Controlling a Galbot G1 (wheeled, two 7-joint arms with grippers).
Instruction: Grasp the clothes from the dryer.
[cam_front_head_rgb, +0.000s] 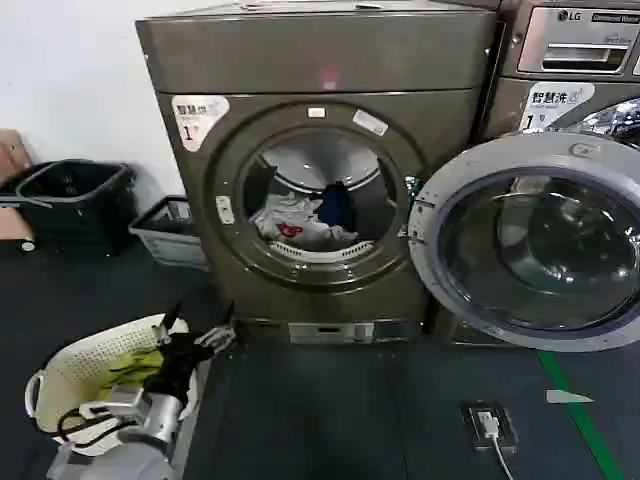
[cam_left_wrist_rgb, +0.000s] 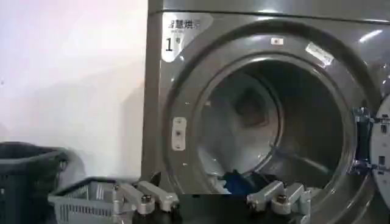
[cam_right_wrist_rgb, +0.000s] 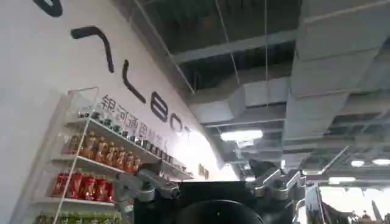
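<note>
The bronze-brown dryer (cam_front_head_rgb: 310, 60) stands ahead with its porthole uncovered and its glass door (cam_front_head_rgb: 535, 240) swung out to the right. The clothes (cam_front_head_rgb: 300, 228) lie low in the drum: white and grey pieces, a dark blue one (cam_front_head_rgb: 336, 205) and a red patch (cam_front_head_rgb: 290, 231). My left gripper (cam_front_head_rgb: 195, 335) hangs open, low at the left, well short of the porthole and holding nothing. The left wrist view looks into the dryer (cam_left_wrist_rgb: 177, 128), with the left gripper (cam_left_wrist_rgb: 212, 204) spread wide below the blue garment (cam_left_wrist_rgb: 244, 181). My right gripper (cam_right_wrist_rgb: 213, 185) is open, aimed up at the ceiling.
A white basket (cam_front_head_rgb: 60, 375) holding a yellow-green cloth (cam_front_head_rgb: 140, 362) sits under my left arm. A black basket (cam_front_head_rgb: 75, 195) and a grey crate (cam_front_head_rgb: 165, 232) stand left of the dryer. The LG machine (cam_front_head_rgb: 575, 50) is behind the open door. A floor socket (cam_front_head_rgb: 490, 425) lies front right.
</note>
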